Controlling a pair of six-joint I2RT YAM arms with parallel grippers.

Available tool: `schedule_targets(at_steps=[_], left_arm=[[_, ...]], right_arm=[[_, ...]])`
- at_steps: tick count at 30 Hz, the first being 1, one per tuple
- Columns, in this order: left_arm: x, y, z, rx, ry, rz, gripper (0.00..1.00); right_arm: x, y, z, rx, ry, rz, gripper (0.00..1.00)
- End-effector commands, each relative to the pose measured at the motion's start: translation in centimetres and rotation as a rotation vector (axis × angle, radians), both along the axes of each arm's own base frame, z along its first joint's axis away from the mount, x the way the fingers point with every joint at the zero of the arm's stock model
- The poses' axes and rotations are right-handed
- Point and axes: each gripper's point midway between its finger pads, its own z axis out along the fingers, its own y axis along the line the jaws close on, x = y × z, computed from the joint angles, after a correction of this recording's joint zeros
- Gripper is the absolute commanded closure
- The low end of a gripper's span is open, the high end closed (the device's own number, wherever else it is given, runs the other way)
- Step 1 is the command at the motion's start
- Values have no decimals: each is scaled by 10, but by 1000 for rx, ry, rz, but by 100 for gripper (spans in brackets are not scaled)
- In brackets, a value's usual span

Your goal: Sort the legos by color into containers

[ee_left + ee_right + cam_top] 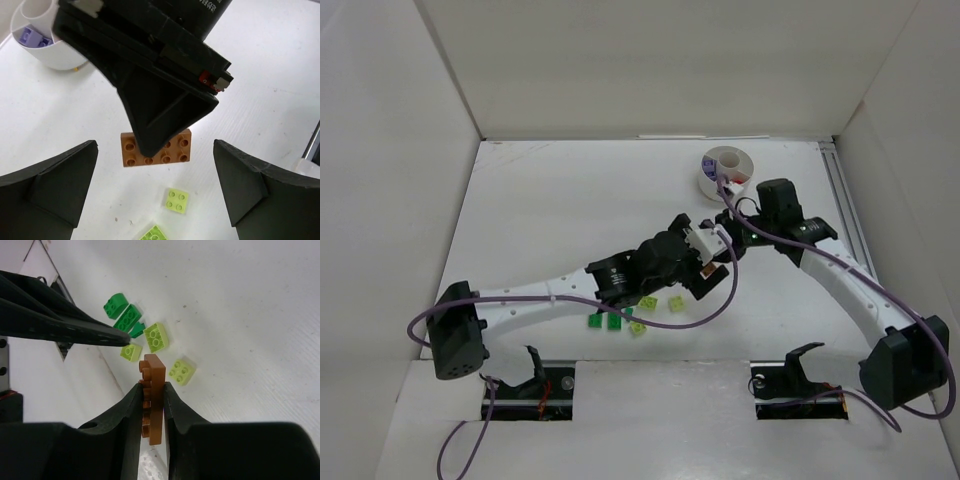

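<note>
While the table [570, 200] carries the white dish [725, 172] at its far side, the left gripper [155, 146] stands wide open, its fingers [55, 185] on both sides of the brown brick [176, 145] without touching it. The right gripper [151, 387] is closed on this brick, with lime bricks [156, 336] and green bricks [122, 312] lying near.

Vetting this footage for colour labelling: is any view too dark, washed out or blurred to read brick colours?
Top external: even soft light, no glare, though the green bricks look tiny. Left wrist: orange-brown plate sharp, right gripper over it a featureless black mass. Right wrist: lime bricks crisp, table nearly washed out, own fingers dark.
</note>
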Motion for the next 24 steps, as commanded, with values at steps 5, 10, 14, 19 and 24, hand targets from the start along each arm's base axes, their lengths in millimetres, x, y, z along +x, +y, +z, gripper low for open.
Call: schedule_targets(at_steps=[5,10,14,19,24], left_arm=[[6,14,41,-140,-27,95,0],[45,59,47,-266,71,297,0],[75,110,43,-392,187,487,0],[81,143,48,-495,263,482,0],[96,171,42,-509,257,563,0]], right_arm=[[47,-21,39,54,-209,-95,100],[108,-49,68,95,-410,-230,100],[166,-70,94,57,-567,-348,100],[231,-80,124,66,-781,-361,100],[278,-85,111,63,-872,-345,100]])
